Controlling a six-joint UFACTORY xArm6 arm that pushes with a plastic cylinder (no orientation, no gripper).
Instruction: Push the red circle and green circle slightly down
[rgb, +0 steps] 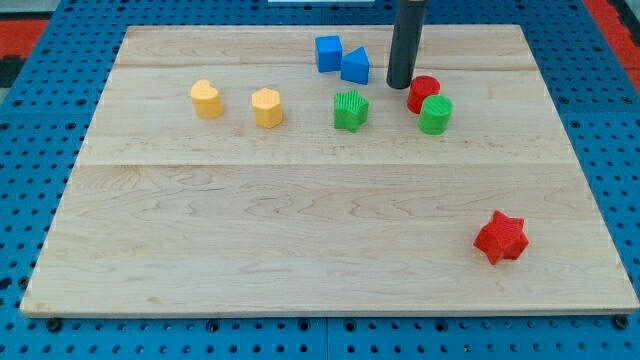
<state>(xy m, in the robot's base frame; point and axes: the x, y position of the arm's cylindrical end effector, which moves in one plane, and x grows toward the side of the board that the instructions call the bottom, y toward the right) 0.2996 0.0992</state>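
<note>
The red circle (422, 92) sits near the top of the wooden board, right of centre. The green circle (436, 115) touches it at its lower right. My tip (399, 86) is the lower end of the dark rod, just left of the red circle and very close to it, level with its upper part. The tip stands to the right of the blue triangle block (355, 66).
A blue cube (328, 53) touches the blue triangle block at the top. A green star-like block (351, 110) lies left of the circles. Two yellow blocks (207, 99) (267, 107) lie at the left. A red star (500, 237) lies at the lower right. The board's edge (330, 313) borders blue pegboard.
</note>
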